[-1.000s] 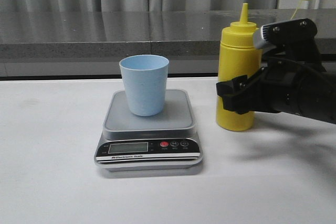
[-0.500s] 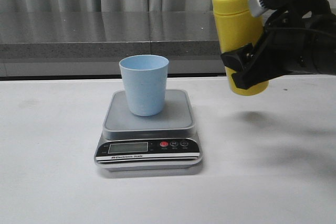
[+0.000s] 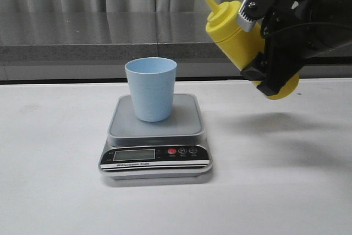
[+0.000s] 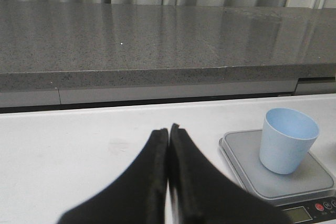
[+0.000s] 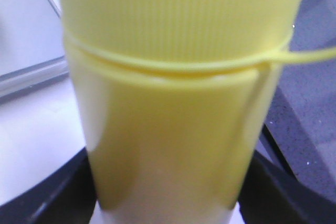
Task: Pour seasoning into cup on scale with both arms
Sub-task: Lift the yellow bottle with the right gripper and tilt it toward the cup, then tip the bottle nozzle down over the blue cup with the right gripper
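While the cup waits on the scale, the bottle hangs tilted in the air.

Nearest on the white worktop (image 3: 55, 191) sits the scale (image 3: 155, 158), its display facing front, with the blue cup (image 3: 151, 89) upright on its platform. Beyond and to the right, the right gripper (image 3: 272, 53) has its fingers clamped around the yellow bottle (image 3: 234, 31), held clear of the worktop, nozzle leaning toward the cup. The left gripper (image 4: 168, 132) has its fingers pressed together, empty, well away from the scale.
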`<move>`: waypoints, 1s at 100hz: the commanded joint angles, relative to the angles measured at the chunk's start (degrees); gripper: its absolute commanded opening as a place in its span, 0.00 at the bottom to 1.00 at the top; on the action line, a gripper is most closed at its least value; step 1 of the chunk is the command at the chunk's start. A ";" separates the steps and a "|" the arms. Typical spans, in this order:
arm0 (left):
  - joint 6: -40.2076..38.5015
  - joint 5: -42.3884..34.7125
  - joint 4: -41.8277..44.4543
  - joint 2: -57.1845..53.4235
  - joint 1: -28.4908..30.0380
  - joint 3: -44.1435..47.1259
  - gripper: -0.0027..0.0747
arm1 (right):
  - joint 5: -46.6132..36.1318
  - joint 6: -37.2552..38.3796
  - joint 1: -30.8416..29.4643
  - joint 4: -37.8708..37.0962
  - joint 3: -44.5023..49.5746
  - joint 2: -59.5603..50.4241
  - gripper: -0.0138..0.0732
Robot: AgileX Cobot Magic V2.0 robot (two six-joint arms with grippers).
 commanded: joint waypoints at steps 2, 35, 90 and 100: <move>-0.25 -4.37 -0.24 0.37 0.06 -1.59 0.01 | 1.16 -4.23 0.87 -0.79 -4.35 -2.82 0.49; -0.25 -4.37 -0.24 0.37 0.06 -1.59 0.01 | 10.80 -7.47 3.70 -6.87 -11.08 -1.66 0.49; -0.25 -4.37 -0.24 0.37 0.06 -1.59 0.01 | 24.61 -7.47 5.95 -23.47 -19.80 -0.38 0.49; -0.25 -4.37 -0.24 0.37 0.06 -1.59 0.01 | 25.90 -7.47 6.68 -27.01 -20.77 -0.38 0.49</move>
